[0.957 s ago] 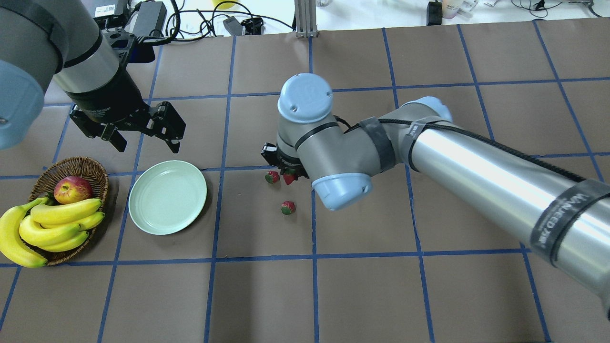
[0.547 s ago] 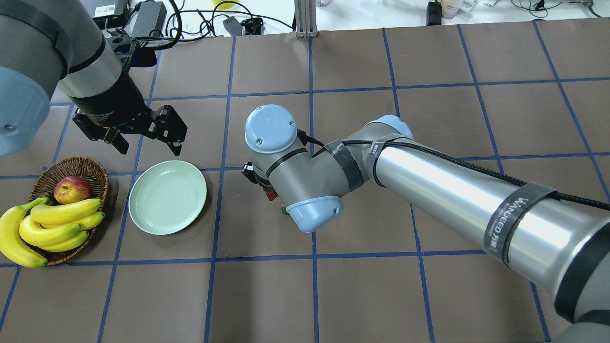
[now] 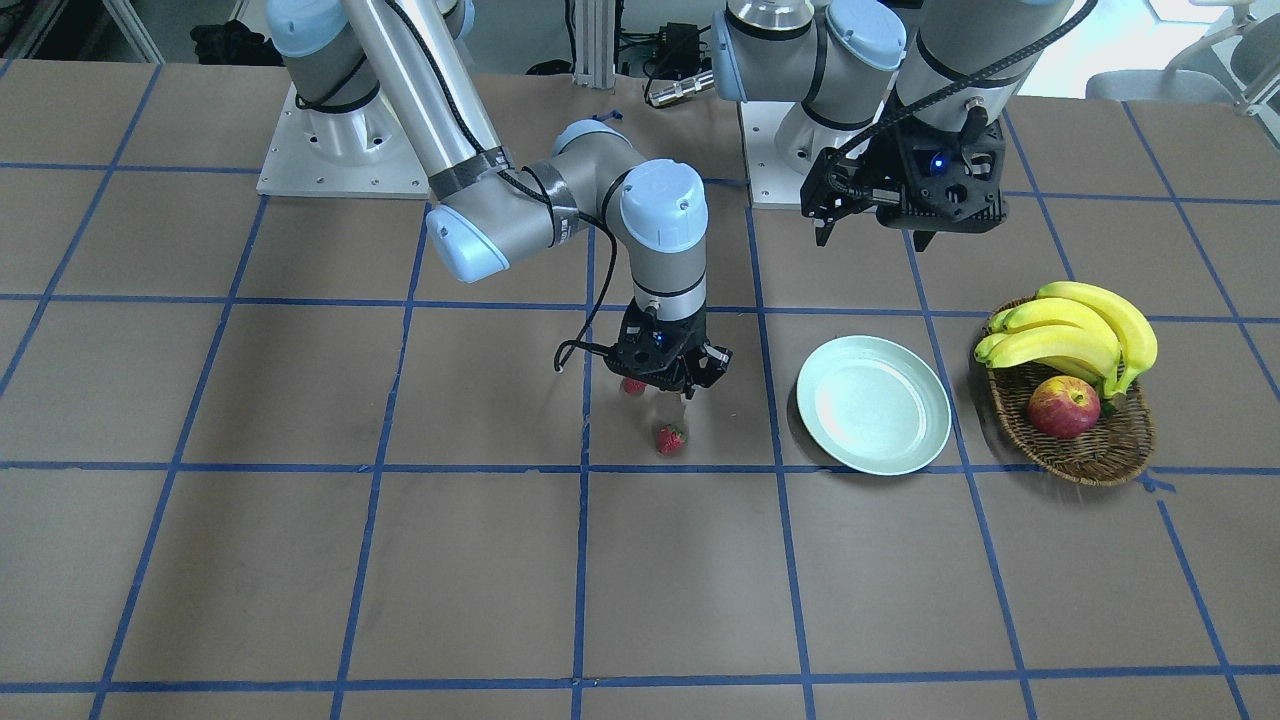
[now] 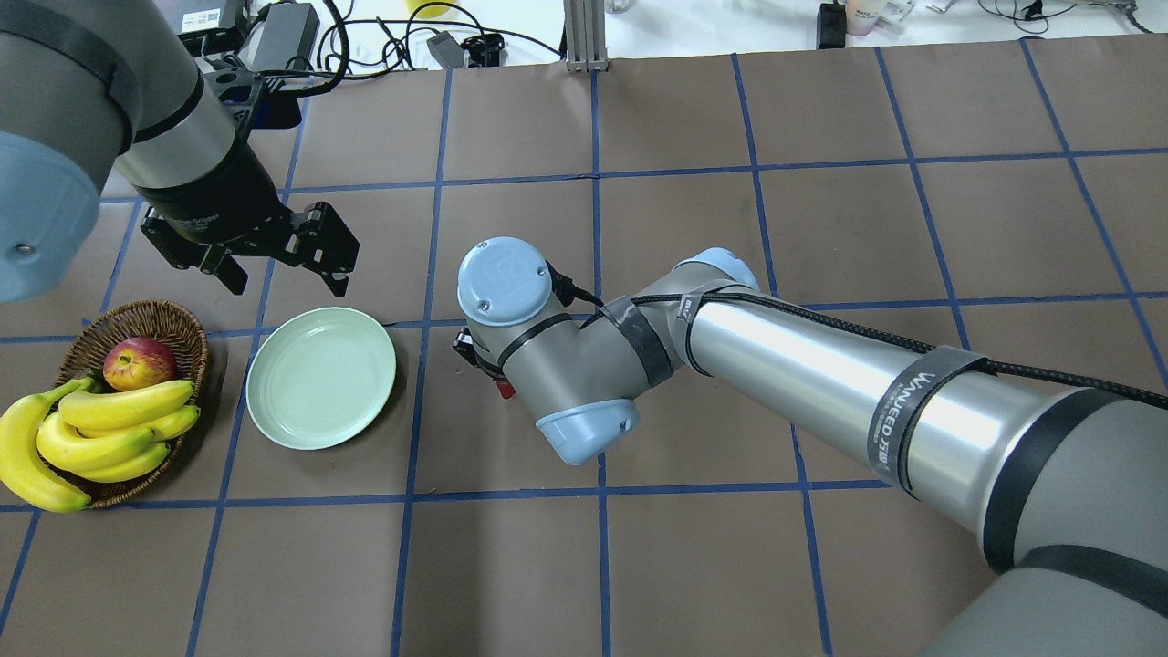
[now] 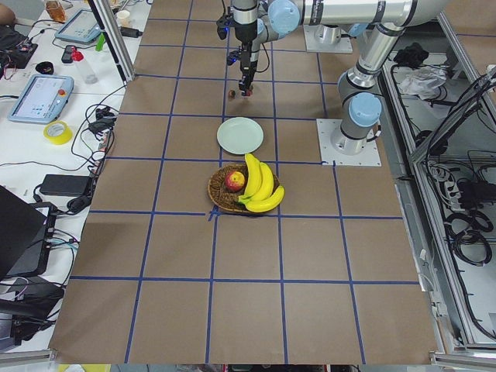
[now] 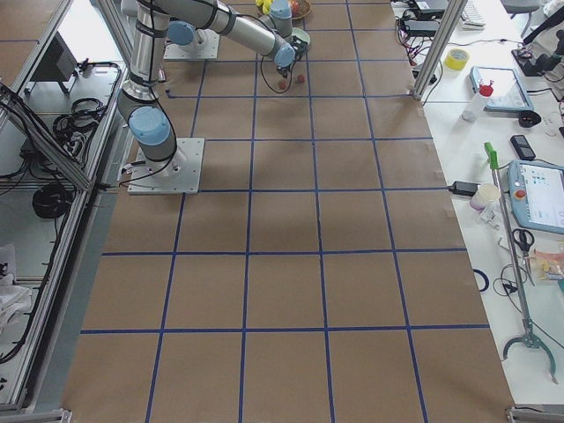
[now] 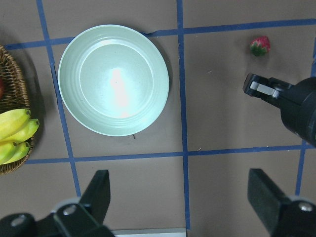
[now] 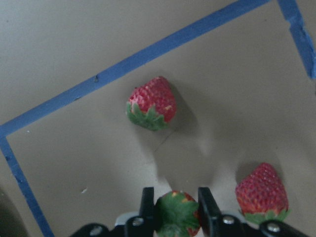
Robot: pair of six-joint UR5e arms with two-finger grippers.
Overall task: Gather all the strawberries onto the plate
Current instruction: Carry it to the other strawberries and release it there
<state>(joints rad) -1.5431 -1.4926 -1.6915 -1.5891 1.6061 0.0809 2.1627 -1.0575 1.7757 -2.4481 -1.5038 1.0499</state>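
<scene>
- Strawberries (image 8: 150, 103) are not yet in the plate (image 4: 265, 411). One is clamped between the fingers of the right gripper (image 8: 176, 197), green cap toward the wrist camera. Two lie loose on the brown worktop (image 4: 693, 566) below it, well apart from the plate.
- Pinching the fruit by its sides from above should let it be carried clear of the worktop. I judge the next move to be letting go of the strawberry on the worktop.
- Left gripper (image 4: 286, 283) hangs beyond the plate with its jaws wide apart and empty, probably parked out of the way.
- Only the right wrist view shows the clamp and all three fruits.
- Overhead, the wrist hides the right gripper, leaving just a red sliver.
- Front-facing, one loose strawberry (image 3: 671, 438) sits just on the operators' side of the gripper.
- Left wrist view looks straight down on the bare plate.
</scene>
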